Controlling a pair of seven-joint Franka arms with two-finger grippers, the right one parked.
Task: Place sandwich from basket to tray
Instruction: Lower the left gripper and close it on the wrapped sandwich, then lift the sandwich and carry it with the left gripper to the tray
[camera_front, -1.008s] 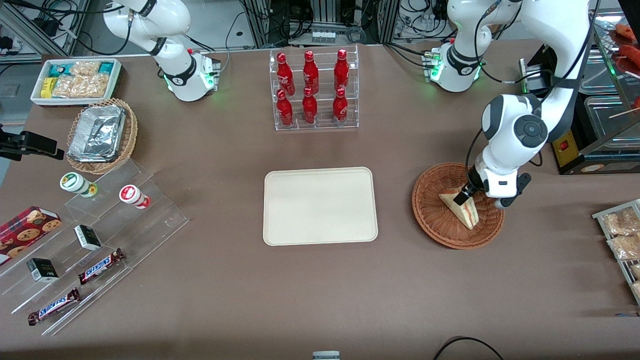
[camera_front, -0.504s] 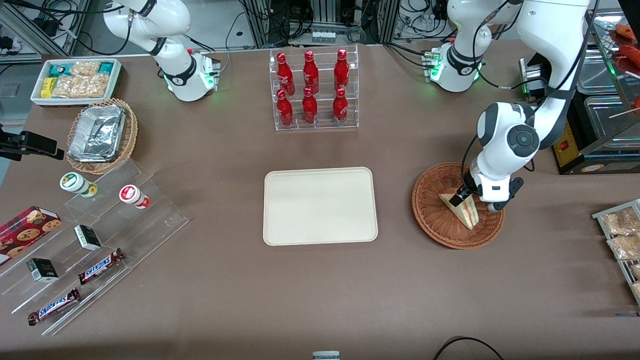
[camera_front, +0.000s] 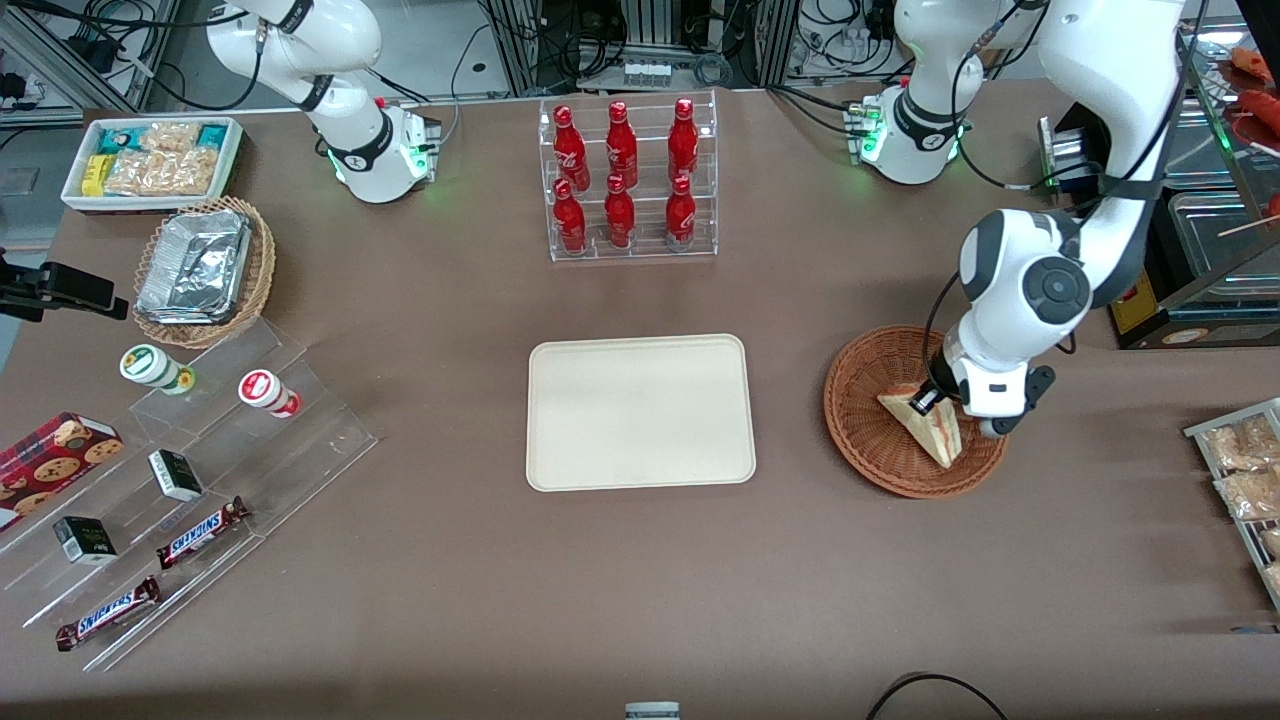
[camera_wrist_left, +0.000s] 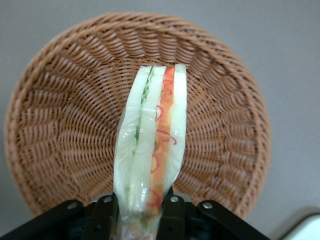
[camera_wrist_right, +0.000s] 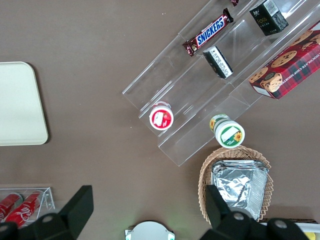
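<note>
Sandwich (camera_wrist_left: 152, 150) clamped at its wide end between closed jaws of the gripper (camera_front: 928, 400), over the basket (camera_front: 865, 420), tray (camera_front: 640, 412) at nine o'clock on the table (camera_front: 640, 580).

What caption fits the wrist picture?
Left gripper with jaws shut on the sandwich above the basket.

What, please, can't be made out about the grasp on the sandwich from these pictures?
- Front view: the gripper is largely hidden by the arm's own wrist.
- Left wrist view: the sandwich's gripped end is cut off by the picture edge.
</note>
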